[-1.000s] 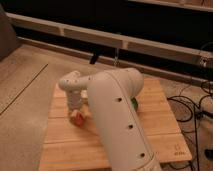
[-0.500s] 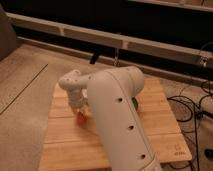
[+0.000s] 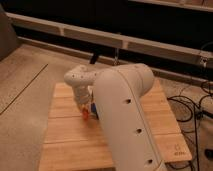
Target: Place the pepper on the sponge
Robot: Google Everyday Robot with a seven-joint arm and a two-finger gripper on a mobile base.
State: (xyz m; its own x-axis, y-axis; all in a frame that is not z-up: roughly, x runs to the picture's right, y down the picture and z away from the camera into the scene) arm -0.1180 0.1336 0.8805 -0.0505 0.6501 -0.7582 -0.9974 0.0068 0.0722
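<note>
My white arm reaches across the wooden table [image 3: 70, 140] and hides much of its middle. The gripper [image 3: 85, 108] hangs below the wrist over the table's left centre. At its tip sits the small orange pepper [image 3: 86, 115], held just above the boards. Right beside it, a sliver of the blue sponge [image 3: 94, 107] peeks out from behind the arm, and the rest of the sponge is hidden. The pepper is at the sponge's left edge, and I cannot tell whether they touch.
The table's near edge runs along the bottom of the view. Black cables [image 3: 192, 107] lie on the floor to the right. A dark wall with a metal rail [image 3: 100, 37] runs behind the table. Speckled floor [image 3: 25, 85] lies to the left.
The gripper has carried the pepper to the right, from the table's left part to the edge of the blue sponge. The arm has swung with it.
</note>
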